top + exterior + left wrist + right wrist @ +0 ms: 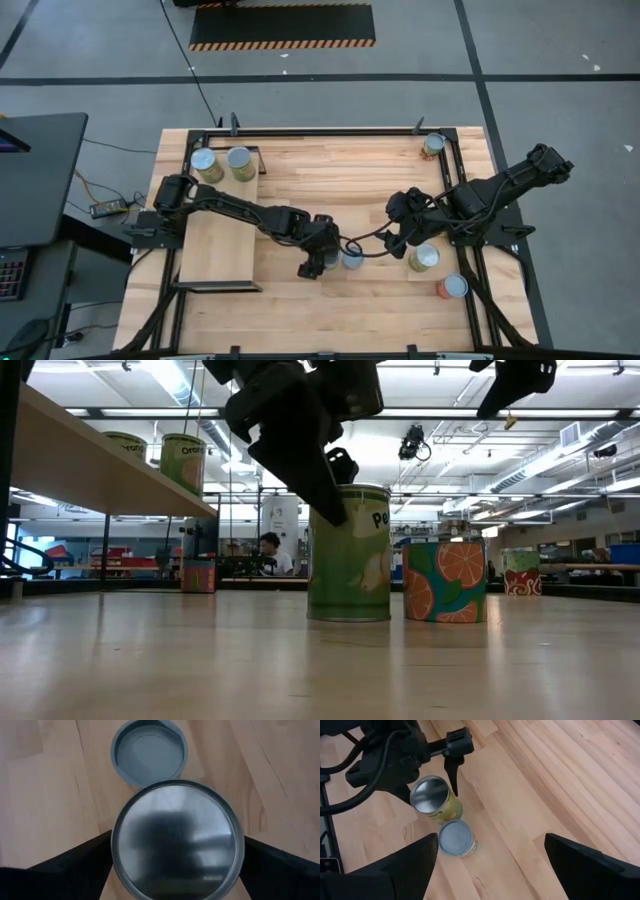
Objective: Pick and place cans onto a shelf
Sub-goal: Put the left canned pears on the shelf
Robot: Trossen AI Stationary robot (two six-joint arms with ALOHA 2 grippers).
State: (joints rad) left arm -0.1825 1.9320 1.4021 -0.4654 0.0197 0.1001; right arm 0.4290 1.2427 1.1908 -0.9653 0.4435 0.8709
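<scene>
- The left gripper (318,262) is low over the middle of the wooden table (330,170), fingers spread wide on either side of a green can (434,797).
- From the left wrist camera, the shiny lid of that green can (176,840) fills the gap between the two dark fingers (75,865); whether they actually press on the can I cannot tell (they look close, no more).
- The low view shows the green can (350,555) standing upright on the tabletop with the left arm's dark finger (300,455) slanting down across its upper side.
- Just beside it stands a grey-topped can (456,838) (352,258), seen in the overhead view right next to the left gripper.
- The right gripper (397,238) hovers above the table a little to the right of that pair, fingers wide apart and holding nothing.
- An orange-patterned can (445,580) stands upright near the green one.
- Another green can (424,258) sits by the right arm, and an orange-red can (454,288) near the front right corner.
- One more can (433,146) waits at the far right corner.
- The shelf (220,240) lies on the left side of the table, with two cans (222,163) already on its far end.
</scene>
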